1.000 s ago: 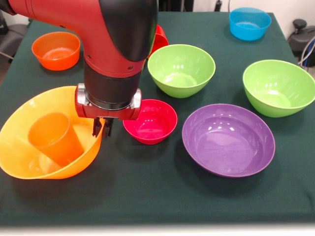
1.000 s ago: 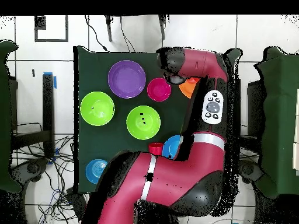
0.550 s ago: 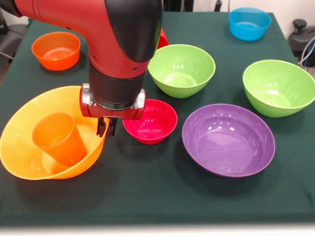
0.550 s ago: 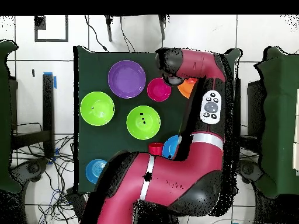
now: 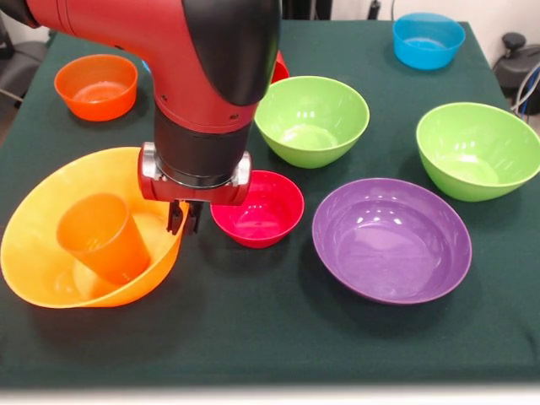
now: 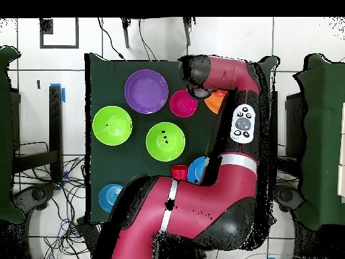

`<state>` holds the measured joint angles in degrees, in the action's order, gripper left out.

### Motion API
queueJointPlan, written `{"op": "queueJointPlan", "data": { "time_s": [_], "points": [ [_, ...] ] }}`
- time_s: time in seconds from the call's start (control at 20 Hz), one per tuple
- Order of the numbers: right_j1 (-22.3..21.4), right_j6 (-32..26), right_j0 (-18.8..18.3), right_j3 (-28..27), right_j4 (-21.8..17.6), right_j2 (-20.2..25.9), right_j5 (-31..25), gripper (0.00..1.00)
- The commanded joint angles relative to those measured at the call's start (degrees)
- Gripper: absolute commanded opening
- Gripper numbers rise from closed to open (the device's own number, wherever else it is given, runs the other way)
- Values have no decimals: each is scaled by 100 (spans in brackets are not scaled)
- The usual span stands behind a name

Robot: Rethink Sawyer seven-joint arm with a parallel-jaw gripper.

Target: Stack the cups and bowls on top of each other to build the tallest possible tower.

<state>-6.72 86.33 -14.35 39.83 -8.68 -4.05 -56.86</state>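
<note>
The gripper [image 5: 182,221] sits right at the rim of the big orange bowl [image 5: 34,253], and its two short fingers look pressed close together on that rim, pinching it; the bowl is tipped up on that side, near the left front corner of the table [image 5: 253,337]; the orange cup [image 5: 101,238] leans inside it, not standing straight.

The small crimson bowl [image 5: 261,211] sits just beside the gripper, near the middle of the table; the purple bowl [image 5: 392,240] is to its right, toward the front edge; two green bowls [image 5: 310,118] sit behind, a blue bowl [image 5: 428,38] is at the far right corner, and a small orange bowl [image 5: 95,84] at the far left.

What could go wrong: I think the thin rim could slip out of the pinch, so the big bowl drops and rocks; the leaning cup could roll or fall over; the arm could bump the crimson bowl, since it is so close.
</note>
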Motion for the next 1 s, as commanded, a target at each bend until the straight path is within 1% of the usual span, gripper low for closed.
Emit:
{"op": "queueJointPlan", "data": {
  "time_s": [0.05,1.0],
  "points": [
    [82,1022,248,501,165,338,105,0],
    [184,1492,516,339,203,235,35,0]
  ]
}}
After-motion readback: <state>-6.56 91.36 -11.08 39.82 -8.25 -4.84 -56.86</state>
